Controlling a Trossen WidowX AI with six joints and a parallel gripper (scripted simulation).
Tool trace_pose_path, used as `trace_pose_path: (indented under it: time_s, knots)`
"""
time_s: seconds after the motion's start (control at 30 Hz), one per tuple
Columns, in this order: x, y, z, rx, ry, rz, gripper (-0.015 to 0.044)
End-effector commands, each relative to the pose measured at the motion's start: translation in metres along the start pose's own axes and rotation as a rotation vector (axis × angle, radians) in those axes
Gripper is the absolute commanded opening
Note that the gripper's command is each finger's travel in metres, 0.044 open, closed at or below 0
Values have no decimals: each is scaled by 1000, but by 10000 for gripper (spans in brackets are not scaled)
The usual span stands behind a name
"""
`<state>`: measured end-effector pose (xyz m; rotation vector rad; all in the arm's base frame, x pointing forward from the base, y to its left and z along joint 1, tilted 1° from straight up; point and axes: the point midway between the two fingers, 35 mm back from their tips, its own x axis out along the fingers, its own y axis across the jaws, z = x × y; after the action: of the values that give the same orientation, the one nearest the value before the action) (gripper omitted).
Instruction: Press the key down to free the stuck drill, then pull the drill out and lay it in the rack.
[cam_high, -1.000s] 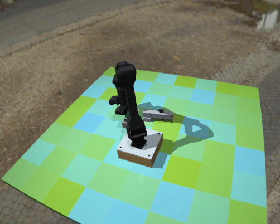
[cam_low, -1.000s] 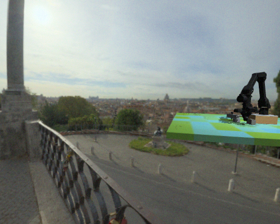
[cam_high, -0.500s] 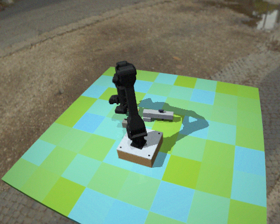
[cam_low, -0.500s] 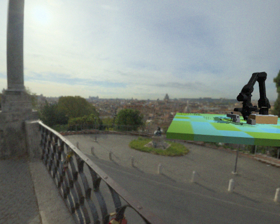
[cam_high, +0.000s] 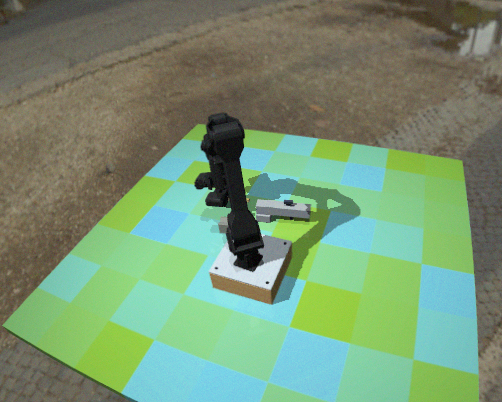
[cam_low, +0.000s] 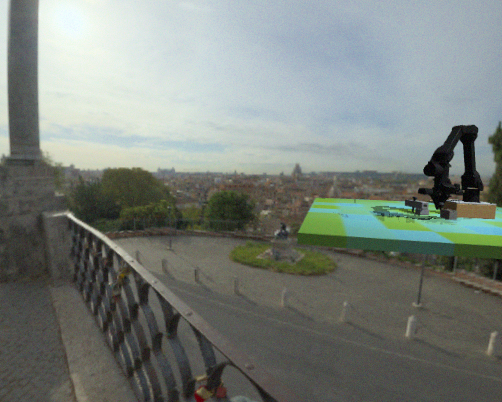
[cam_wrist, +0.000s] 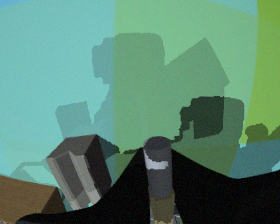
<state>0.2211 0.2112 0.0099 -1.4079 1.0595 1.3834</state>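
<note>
My gripper (cam_low: 439, 205) (cam_wrist: 151, 151) is shut on the drill (cam_wrist: 158, 177), a dark grey cylinder with a brass-brown part at the lower edge of the wrist view. In the top view the arm hides the fingers and most of the drill. The long grey housing (cam_high: 275, 208) (cam_low: 419, 207) lies on the mat beside the arm, with a small black key (cam_high: 288, 202) on top; the drill is apart from it. A small grey block (cam_high: 223, 225) (cam_low: 448, 214) (cam_wrist: 77, 165), apparently the rack, stands near the arm's base, to the left of my fingers in the wrist view.
The arm's wooden base (cam_high: 240, 291) (cam_low: 472, 210) (cam_wrist: 25, 197) has a white top and stands close to the grey block. The patchwork mat (cam_high: 200, 325) (cam_low: 370, 232) carries everything. The arm's shadow falls across the mat around the housing.
</note>
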Motion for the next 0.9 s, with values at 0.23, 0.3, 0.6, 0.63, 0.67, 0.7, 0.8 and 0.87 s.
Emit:
trace_pose_path:
  time_s: [0.23,0.3,0.6,0.63,0.67,0.7,0.8,0.87]
  knots:
    - [-7,0,0,-2,-2,-2,0]
    - [-8,0,0,-2,-2,-2,0]
    - [-13,0,0,-2,-2,-2,0]
    - [-13,0,0,-2,-2,-2,0]
    - [-14,0,0,-2,-2,-2,0]
    - [-14,-1,0,-2,-2,-2,0]
    - [-16,-1,0,-2,-2,-2,0]
    - [-17,-1,0,-2,-2,-2,0]
